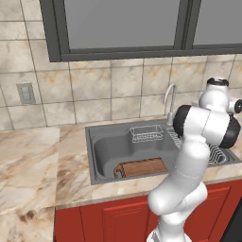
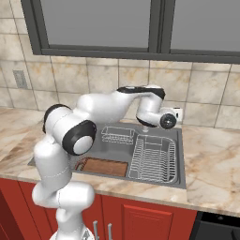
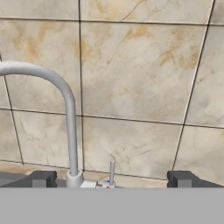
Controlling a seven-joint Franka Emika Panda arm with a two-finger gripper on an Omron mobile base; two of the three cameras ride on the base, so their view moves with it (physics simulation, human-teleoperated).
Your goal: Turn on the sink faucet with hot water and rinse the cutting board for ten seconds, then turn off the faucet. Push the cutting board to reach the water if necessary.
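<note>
Overhead, window (image 1: 120, 23) above marble counter (image 1: 28, 160).

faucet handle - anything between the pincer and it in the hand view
Nothing visible does. The pincer faces the back wall with its fingertips spread wide; the faucet and its small upright lever stand in the open gap between them, just ahead.

The reddish-brown cutting board (image 1: 141, 167) lies flat along the near wall of the dark grey sink (image 1: 101, 153); the slim gooseneck sink faucet (image 1: 169, 101) stands upright at the far rim
</note>
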